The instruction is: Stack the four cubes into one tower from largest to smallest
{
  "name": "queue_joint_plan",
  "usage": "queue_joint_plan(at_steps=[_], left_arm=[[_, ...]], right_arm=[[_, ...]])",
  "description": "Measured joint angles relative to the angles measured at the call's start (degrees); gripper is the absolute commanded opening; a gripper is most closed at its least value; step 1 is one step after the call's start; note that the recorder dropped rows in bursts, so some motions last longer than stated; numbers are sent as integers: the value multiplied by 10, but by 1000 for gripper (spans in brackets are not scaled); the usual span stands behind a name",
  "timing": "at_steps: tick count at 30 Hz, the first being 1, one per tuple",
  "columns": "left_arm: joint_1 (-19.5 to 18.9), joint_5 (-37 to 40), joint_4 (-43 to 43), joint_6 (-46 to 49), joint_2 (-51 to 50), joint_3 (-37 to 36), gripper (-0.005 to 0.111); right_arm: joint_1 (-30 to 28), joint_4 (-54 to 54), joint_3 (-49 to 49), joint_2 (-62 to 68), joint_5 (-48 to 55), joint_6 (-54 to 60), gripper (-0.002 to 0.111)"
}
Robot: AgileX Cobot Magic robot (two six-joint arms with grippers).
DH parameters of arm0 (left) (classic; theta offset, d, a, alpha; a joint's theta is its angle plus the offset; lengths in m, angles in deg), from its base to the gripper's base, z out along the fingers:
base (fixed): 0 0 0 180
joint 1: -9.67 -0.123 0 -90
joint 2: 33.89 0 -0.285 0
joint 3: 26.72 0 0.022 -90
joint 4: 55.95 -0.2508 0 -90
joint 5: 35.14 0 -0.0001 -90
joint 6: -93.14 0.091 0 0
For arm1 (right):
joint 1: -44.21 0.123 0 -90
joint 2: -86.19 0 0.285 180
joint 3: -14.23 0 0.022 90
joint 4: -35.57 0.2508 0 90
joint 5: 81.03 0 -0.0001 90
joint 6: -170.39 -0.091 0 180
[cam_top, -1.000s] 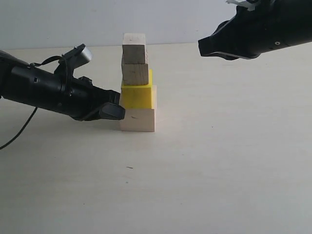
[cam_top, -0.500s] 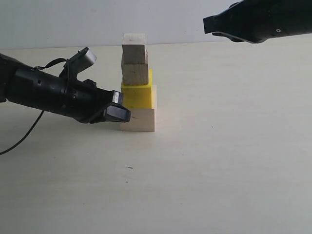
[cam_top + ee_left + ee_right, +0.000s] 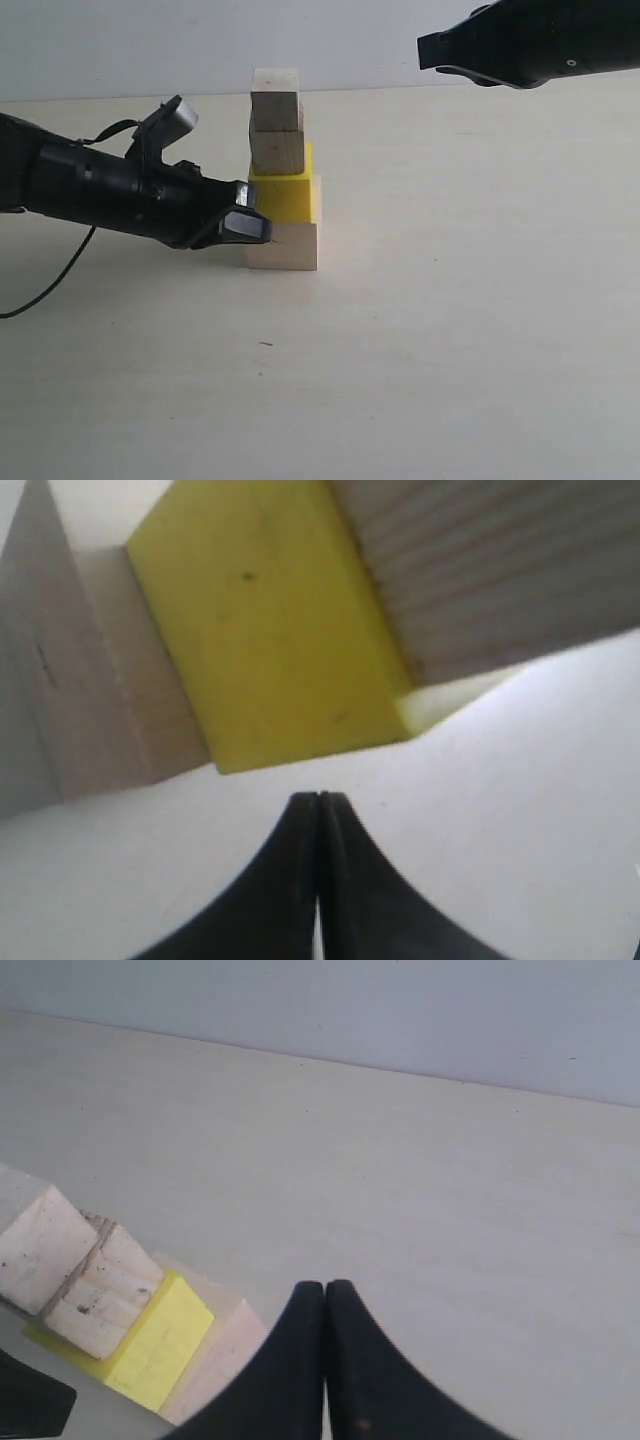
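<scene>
The tower stands mid-table: large wooden cube (image 3: 283, 247) at the bottom, yellow cube (image 3: 284, 196) on it, then the medium wooden cube (image 3: 278, 152) and the small wooden cube (image 3: 276, 98) on top. The upper two sit slightly toward the left. My left gripper (image 3: 258, 228) is shut and empty, its tip at the tower's left side, level with the seam between yellow and large cube. The left wrist view shows the yellow cube (image 3: 270, 640) just beyond the left gripper (image 3: 318, 796). My right gripper (image 3: 425, 52) hangs shut, high at the right. The right wrist view shows the tower (image 3: 160, 1345) to the left of the right gripper (image 3: 325, 1285).
The pale table (image 3: 450, 330) spreads around the tower, with a plain wall behind it. A black cable (image 3: 45, 285) trails from the left arm over the table at the left.
The left gripper has crept right, closer to the tower's base. The right arm rose a second ago and has since held still. The tower has not shifted.
</scene>
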Motion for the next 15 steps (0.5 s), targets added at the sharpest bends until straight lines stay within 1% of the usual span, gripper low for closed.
queue_joint_plan(at_steps=[7, 15], left_arm=[[0, 0, 14, 15, -27, 21, 0], [0, 2, 17, 17, -27, 33, 0]], right_arm=[[0, 0, 0, 0, 0, 0, 0], [0, 0, 0, 0, 0, 0, 0]])
